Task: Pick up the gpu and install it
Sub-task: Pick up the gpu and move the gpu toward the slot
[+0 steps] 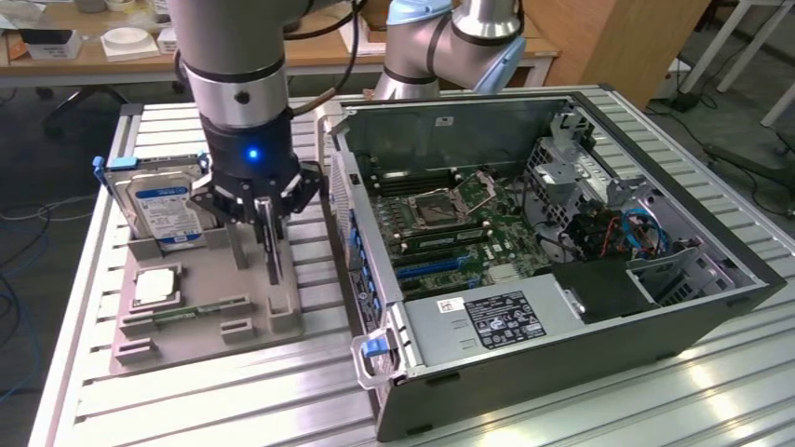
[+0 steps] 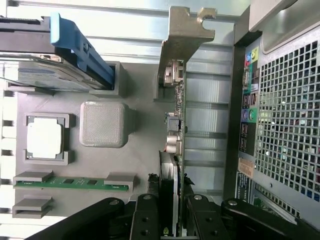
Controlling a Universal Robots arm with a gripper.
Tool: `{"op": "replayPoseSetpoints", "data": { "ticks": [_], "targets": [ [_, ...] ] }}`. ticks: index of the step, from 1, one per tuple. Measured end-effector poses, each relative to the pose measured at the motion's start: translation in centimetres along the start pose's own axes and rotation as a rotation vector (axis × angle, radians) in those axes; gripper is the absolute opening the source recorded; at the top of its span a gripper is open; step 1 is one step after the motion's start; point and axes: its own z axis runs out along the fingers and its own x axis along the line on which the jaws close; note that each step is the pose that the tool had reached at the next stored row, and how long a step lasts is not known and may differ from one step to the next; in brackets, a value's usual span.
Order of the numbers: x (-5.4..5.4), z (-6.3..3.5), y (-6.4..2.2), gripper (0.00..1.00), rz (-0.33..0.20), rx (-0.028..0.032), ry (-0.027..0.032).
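Note:
The gpu (image 2: 176,115) stands on edge over the grey parts tray (image 2: 100,165), its silver bracket (image 2: 182,40) at the end far from the wrist. My gripper (image 2: 169,210) is shut on it, one black finger (image 2: 146,215) pressed to each face of the card. In the exterior view the gripper (image 1: 264,219) hangs straight down over the tray (image 1: 211,345), and the gpu (image 1: 272,256) shows as a thin dark strip below the fingers. Whether the card has left its tray slot I cannot tell. The open computer case (image 1: 695,321) lies just to the exterior view's right.
On the tray are a hard drive (image 1: 162,205) with a blue-white label, a processor chip (image 1: 158,284) and a memory stick (image 1: 186,310). The motherboard (image 1: 448,223) lies exposed inside the case. A second arm (image 1: 435,47) stands behind the case. The case's rear wall (image 2: 290,125) is close beside the card.

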Motion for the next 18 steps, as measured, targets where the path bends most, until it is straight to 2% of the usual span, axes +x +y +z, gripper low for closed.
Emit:
{"op": "replayPoseSetpoints", "data": {
  "ticks": [18],
  "targets": [
    [0.0,-3.16,0.13,0.27,0.000,-0.0001,-0.0001]
  ]
}}
